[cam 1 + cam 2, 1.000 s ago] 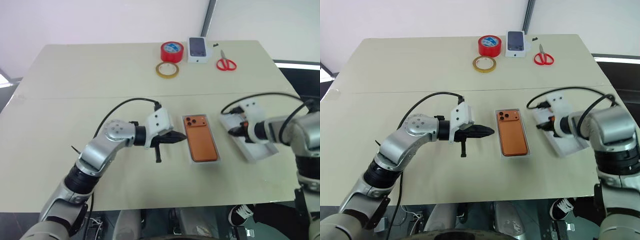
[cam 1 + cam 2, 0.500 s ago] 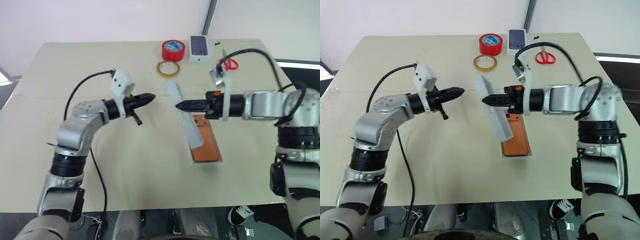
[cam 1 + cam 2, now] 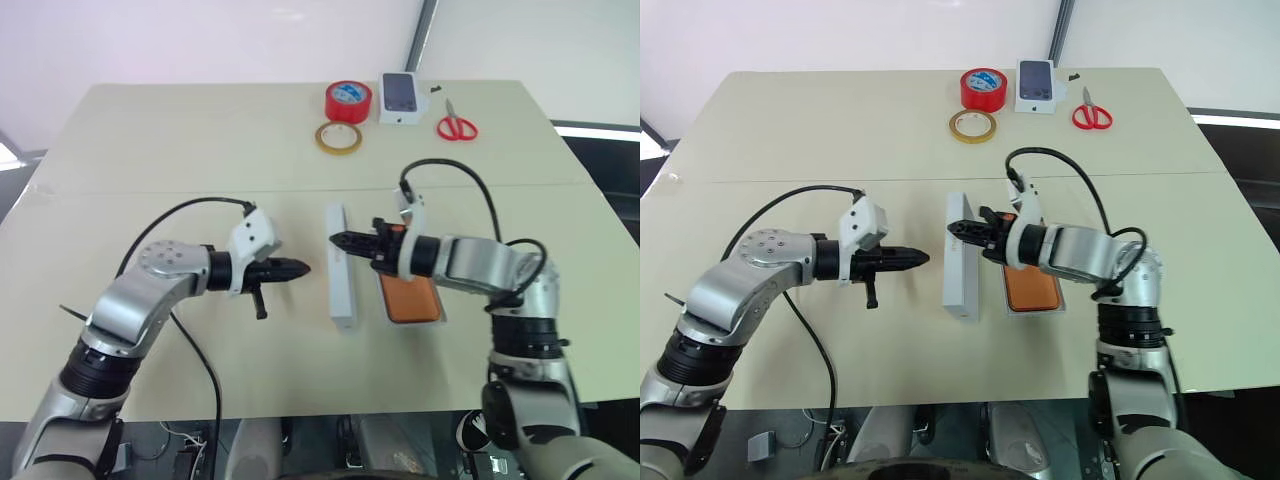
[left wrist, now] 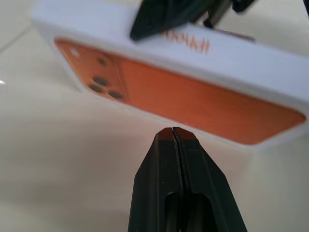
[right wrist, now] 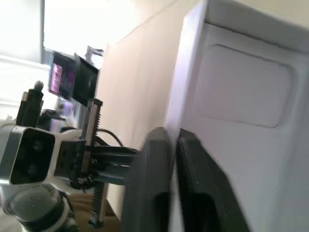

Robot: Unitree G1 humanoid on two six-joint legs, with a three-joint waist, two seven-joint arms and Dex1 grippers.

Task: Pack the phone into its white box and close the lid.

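Left eye view first: lid held on edge beside the box it must cover

Left and right eye views: we see the right hand reaching across the phone towards our left. Its fingertips are at the far end of the white lid. The hand holds the lid on edge above the desk. Under the right forearm the phone lies flat in the white box. Lid and box run the same way, long axes side by side and pointing away from us. We judge the coming move to be a tip of the lid back towards the right wrist, down over the box. The left hand is pressed together and holds nothing. It points at the lid's other face from near by, with bare desk between. The right hand is the nearer one.

Left wrist view: straight ahead of the closed left hand we see a long white wall with orange lettering and an orange face with lenses under it. We cannot tell whether that face is the phone or a print on the lid.

Right wrist view: the right hand appears to pinch the lid's wall between nearly closed fingers. A shallow recessed panel shows beside them.
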